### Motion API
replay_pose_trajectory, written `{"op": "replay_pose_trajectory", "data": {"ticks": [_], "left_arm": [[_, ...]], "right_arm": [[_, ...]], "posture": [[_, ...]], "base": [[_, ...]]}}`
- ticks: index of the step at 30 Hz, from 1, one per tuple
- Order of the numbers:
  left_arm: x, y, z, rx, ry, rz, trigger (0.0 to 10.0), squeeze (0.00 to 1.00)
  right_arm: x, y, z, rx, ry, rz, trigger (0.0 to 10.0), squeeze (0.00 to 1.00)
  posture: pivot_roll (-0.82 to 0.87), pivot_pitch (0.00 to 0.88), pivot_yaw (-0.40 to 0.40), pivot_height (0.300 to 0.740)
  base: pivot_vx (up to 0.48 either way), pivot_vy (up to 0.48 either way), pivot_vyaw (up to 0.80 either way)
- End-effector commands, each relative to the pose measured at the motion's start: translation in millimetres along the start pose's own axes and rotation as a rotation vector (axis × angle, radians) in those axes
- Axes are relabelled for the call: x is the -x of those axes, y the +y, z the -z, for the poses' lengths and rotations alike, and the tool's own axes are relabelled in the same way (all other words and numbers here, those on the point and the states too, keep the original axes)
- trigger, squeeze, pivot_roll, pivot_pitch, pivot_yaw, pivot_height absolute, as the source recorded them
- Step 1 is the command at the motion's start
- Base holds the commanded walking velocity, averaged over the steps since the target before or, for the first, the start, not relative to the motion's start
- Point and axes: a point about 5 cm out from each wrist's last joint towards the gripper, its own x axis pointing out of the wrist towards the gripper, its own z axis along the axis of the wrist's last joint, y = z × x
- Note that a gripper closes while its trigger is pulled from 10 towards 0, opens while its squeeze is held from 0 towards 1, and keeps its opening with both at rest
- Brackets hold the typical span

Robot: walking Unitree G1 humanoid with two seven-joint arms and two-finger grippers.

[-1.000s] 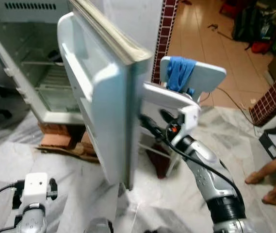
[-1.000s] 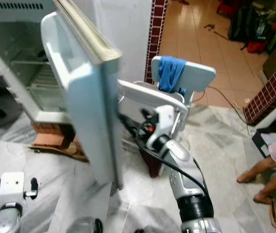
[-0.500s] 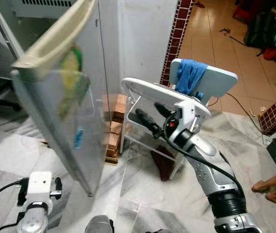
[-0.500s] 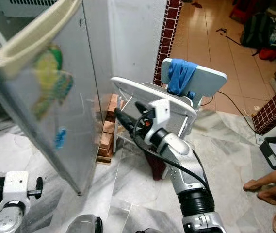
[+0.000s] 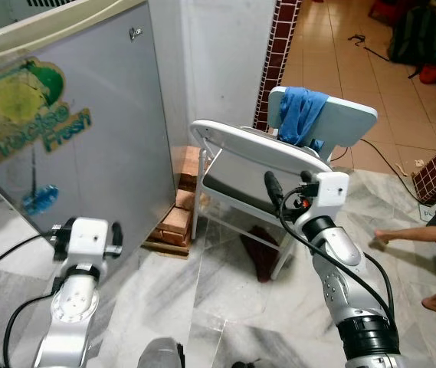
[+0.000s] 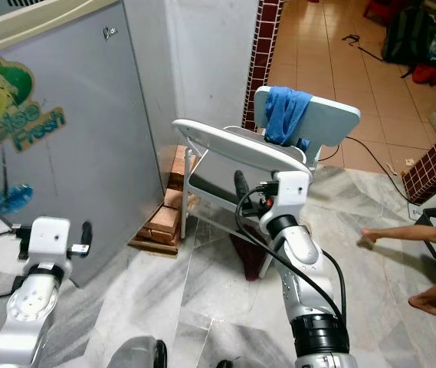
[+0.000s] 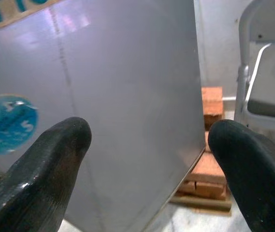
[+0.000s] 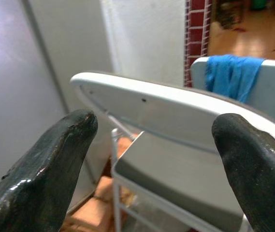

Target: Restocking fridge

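From the left eye view, the fridge door point(image 5: 72, 130) is swung to, its silver front with the green and blue stickers facing the robot on the left. The left gripper point(image 5: 87, 244) sits low and near, just in front of the door's lower part. The right gripper point(image 5: 286, 188) is up at the right, beside the white folding chair point(image 5: 256, 153), which stands right of the fridge with a blue cloth point(image 5: 303, 115) draped over a second chair behind it. A stack of bricks point(image 5: 175, 222) props the fridge's near corner, and a person's hand point(image 5: 390, 234) and foot poke in at the far right edge.

Right eye view – same layout, nothing new to add (the marble floor point(image 6: 202, 299) has no groceries on it that I can spot).

Left wrist view: fingers point(image 7: 45, 169) spread wide with nothing between them, aimed at the bare door face and the bricks.

Right wrist view: fingers point(image 8: 45, 164) also wide apart and empty, looking at the chair's backrest and seat.

My read – this is the tail end of restocking, door looks shut or nearly so. Next it'd want either a gentle push to seat the door, or turning away to fetch more stock.
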Motion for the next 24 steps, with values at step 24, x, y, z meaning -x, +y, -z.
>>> {"op": "replay_pose_trajectory", "data": {"ticks": [24], "left_arm": [[-16.4,-21.1,-3.2,0.091,-0.017,0.037,10.0,0.00]], "right_arm": [[4.3,-7.4,8.5,0.002,0.003,0.097,10.0,0.00]], "posture": [[0.06,0.056,-0.049,0.740]], "base": [[0.000,0.480,-0.56]]}}
